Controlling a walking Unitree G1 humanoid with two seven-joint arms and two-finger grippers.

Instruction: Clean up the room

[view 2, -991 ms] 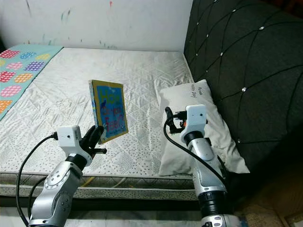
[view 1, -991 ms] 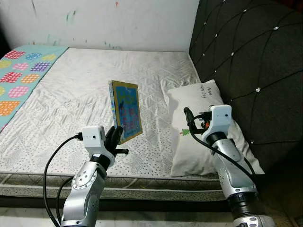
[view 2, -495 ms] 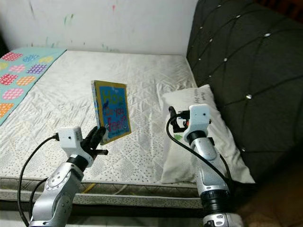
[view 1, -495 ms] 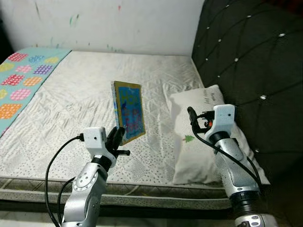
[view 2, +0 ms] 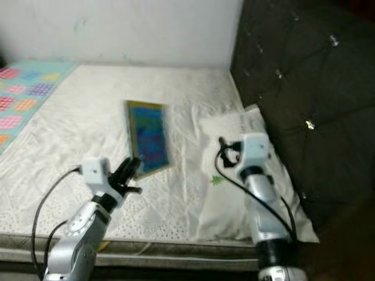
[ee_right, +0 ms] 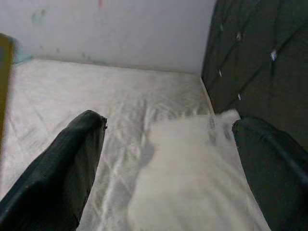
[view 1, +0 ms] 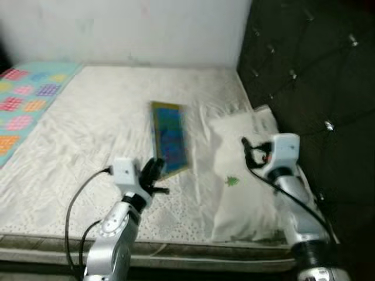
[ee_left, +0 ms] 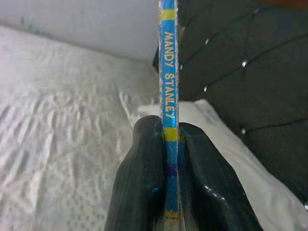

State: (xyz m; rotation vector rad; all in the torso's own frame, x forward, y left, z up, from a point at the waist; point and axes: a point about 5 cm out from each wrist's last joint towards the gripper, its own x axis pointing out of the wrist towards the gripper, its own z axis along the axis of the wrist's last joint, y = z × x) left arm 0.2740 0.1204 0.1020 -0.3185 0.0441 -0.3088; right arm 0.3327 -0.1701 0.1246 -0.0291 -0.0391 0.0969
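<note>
A thin picture book (view 1: 170, 139) is held upright above the near part of the mattress (view 1: 88, 123) by the left gripper (ee_left: 169, 144), whose two black fingers are closed flat on either face of the book at its lower edge, the blue spine being seen edge-on between them in the left wrist view. The right gripper (ee_right: 168, 144) is raised over the white pillow (view 1: 246, 175), which lies on the right against the dark tufted headboard (view 1: 310, 76); its fingers are spread wide and nothing is held.

The step in hand is judged to be the carrying away of the book. Since the book is pinched only at one end, the wrist is best kept steady and the pinch firm, so that the tall free part is not allowed to swing or slip. The eye views are blurred, so a slow, even carry is advised.

The long axis of the book runs roughly vertical, slightly tilted, with its cover turned toward the right and near side.
</note>
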